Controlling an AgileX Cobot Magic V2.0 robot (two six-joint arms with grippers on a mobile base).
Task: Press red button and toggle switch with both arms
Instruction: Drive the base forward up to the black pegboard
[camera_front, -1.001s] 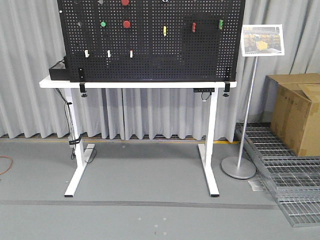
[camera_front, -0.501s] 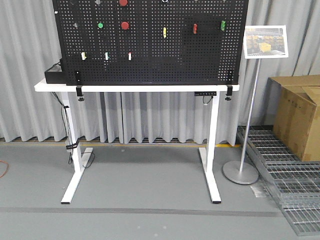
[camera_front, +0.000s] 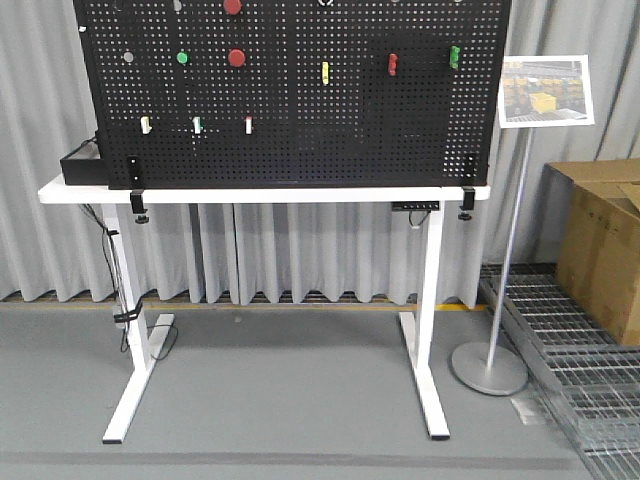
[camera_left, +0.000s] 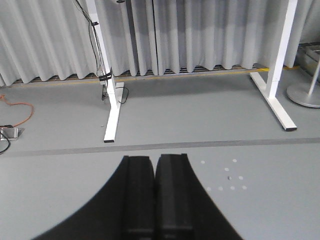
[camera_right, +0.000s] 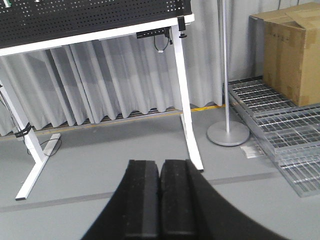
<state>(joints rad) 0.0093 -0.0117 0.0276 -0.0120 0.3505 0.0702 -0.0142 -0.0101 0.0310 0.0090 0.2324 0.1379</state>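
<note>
The black pegboard (camera_front: 300, 130) stands on a white table (camera_front: 260, 194) in the front view. A red button (camera_front: 237, 58) sits at its upper left, and another red button (camera_front: 232, 6) is cut by the top edge. Further left is a small round grey dial (camera_front: 127, 58), the toggle switch, too small to show its knob. Neither gripper shows in the front view. My left gripper (camera_left: 155, 160) is shut on nothing, low over the grey floor. My right gripper (camera_right: 160, 163) is shut and empty too, well short of the table (camera_right: 100, 36).
A green button (camera_front: 182, 58), three white rocker switches (camera_front: 196, 124), a yellow lever (camera_front: 325, 72) and red and green handles (camera_front: 392, 64) share the board. A sign stand (camera_front: 490, 368), a cardboard box (camera_front: 600, 250) and floor grates (camera_front: 580, 360) stand right. Cables (camera_front: 125, 310) hang by the left table leg.
The table and pegboard have grown larger and slid left in the front view, so the view has moved closer and to the right.
</note>
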